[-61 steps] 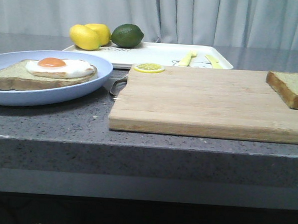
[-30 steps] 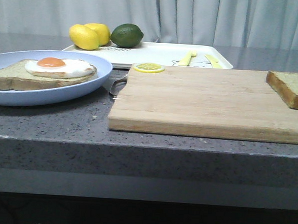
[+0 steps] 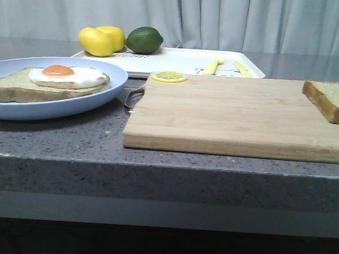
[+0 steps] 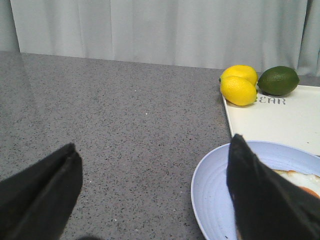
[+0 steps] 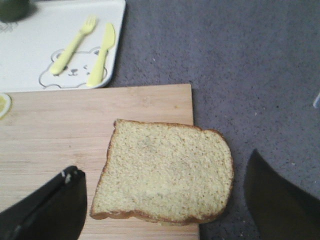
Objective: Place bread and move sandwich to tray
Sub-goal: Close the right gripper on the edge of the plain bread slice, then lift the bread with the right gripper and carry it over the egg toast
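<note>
I take the board (image 3: 238, 114) as my landmark. The bread (image 5: 163, 172) lies flat at the board's right end, its whole right side hanging over the edge onto the counter (image 5: 240, 65). My right gripper (image 5: 165, 205) hangs above it, jaws spread wide to either side of the slice and holding nothing; one finger (image 5: 45, 210) is over the board, the other over the counter.

Left of the board sits the plate (image 3: 97, 103), just beside the board's edge, with the sandwich (image 3: 46, 83) on it: a slice topped by a fried egg. My left gripper (image 4: 150, 200) hovers by the plate's left rim, wide open and empty; one finger (image 4: 260, 195) overlaps the plate in the wrist view, and I cannot tell whether it touches.

Behind the board lies the tray (image 3: 178, 62), its near rim close to the board's back edge. Two lemons (image 3: 102, 41) and a lime (image 3: 144, 40) sit at the tray's left back corner. A yellow fork (image 5: 72, 45) and knife (image 5: 101, 54) lie on the tray's right part, over a bear print (image 5: 70, 75). A lemon slice (image 3: 169, 77) rests on the board's back left corner. Something metal (image 3: 134, 96) pokes out between plate and board.
</note>
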Available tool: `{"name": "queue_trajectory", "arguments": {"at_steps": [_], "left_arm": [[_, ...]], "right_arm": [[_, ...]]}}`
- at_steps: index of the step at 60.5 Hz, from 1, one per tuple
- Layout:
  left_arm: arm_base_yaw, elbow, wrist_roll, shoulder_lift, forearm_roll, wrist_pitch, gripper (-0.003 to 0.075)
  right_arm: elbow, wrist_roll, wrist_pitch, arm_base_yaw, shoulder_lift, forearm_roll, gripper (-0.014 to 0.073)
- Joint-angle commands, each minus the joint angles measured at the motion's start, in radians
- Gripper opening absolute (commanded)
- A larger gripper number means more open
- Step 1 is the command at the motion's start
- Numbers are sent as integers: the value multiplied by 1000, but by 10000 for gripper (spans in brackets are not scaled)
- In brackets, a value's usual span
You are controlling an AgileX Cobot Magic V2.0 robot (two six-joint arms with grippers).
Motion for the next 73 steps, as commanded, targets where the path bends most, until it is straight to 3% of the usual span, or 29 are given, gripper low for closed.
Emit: {"name": "queue_trajectory", "arguments": {"at_steps": [1, 20, 30, 44, 54, 58, 65, 73], "left_arm": [[2, -39, -4, 5, -7, -89, 517], [-31, -39, -4, 5, -7, -89, 414], [-97, -39, -4, 5, -7, -89, 398], [-103, -39, -4, 5, -6, -89, 398], [-103, -39, -4, 5, -6, -89, 398], [-103, -39, -4, 5, -6, -89, 398], [-103, -39, -4, 5, -6, -89, 398], [-103, -39, -4, 5, -6, -89, 398]], "right_arm": [[-113, 38, 23, -31, 106, -39, 643], [-179, 46, 21, -271, 372, 54, 643], [-179, -150, 51, -332, 469, 247, 643], [-179, -469, 153, -390, 585, 610, 643], [-179, -534, 203, -398, 631, 716, 617], [-179, -534, 216, -398, 632, 718, 534], [-179, -534, 227, -398, 618, 718, 227], [-179, -534, 223, -398, 581, 729, -57]]}}
